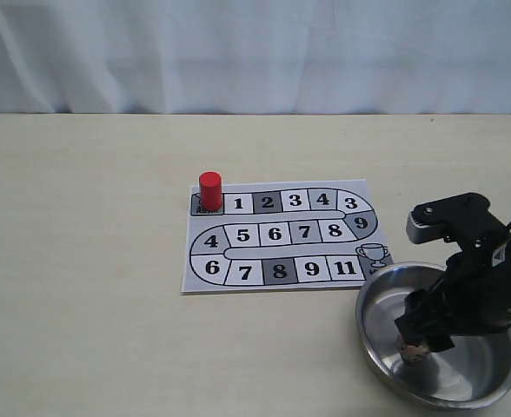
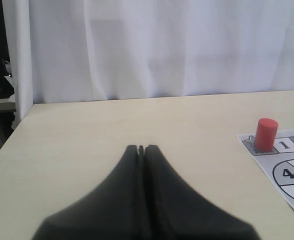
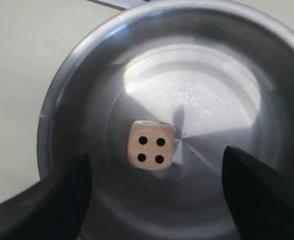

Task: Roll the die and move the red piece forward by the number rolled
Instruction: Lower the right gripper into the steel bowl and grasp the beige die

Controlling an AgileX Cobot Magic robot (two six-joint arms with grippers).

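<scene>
The beige die [image 3: 152, 145] lies in the steel bowl [image 3: 62, 115] with four black pips facing the camera. In the exterior view the die [image 1: 413, 352] shows just under my right gripper [image 1: 422, 334], inside the bowl [image 1: 381, 365]. My right gripper [image 3: 157, 195] hovers over the die, open, its two dark fingers wide apart and touching nothing. The red piece [image 1: 210, 189] stands upright on the start square at the top left of the paper board [image 1: 277, 234]. It also shows in the left wrist view as the red piece [image 2: 265, 134]. My left gripper [image 2: 142, 148] is shut, holding nothing, and out of the exterior view.
The board's numbered track ends at a trophy square [image 1: 374, 254] beside the bowl's rim. The bowl sits near the table's front right edge. A white curtain [image 1: 255, 52] hangs behind the table.
</scene>
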